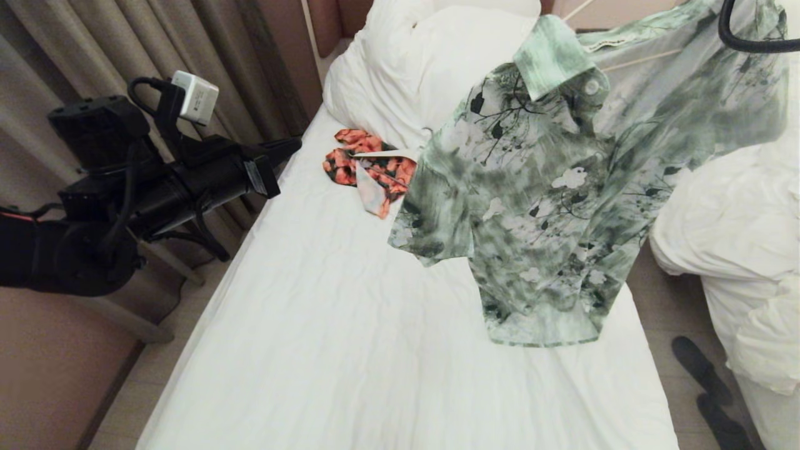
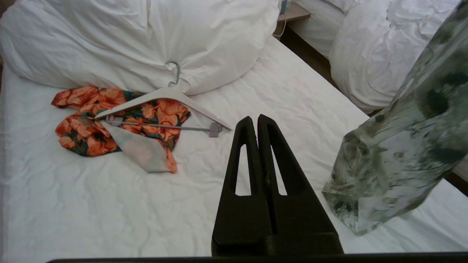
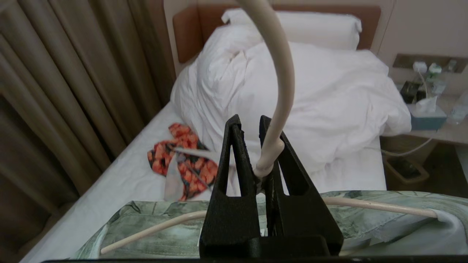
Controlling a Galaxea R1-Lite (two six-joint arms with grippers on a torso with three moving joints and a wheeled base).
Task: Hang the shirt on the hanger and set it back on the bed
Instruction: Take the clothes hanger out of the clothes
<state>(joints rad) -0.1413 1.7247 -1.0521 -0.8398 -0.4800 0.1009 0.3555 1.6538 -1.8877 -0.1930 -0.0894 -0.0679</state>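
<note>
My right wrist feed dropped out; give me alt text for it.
The right gripper is shut on the neck of the thin cream hanger, with the green-and-white flowered shirt draped over its arms, above the white-sheeted bed. An orange-red floral garment lies near the pillows.

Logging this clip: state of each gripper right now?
Left gripper: closed, empty, beside the bed.
Right gripper: closed on the hanger, shirt hanging from it.

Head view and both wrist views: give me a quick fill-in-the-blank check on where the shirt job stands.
1. The right end effector is shut on the ____ of the hanger.
2. The shirt hangs ____ the bed, not lying on it.
3. The left end effector is shut and holds ____.
4. The orange-red garment lies beside the ____.

Missing: hook; above; nothing; pillows
</note>
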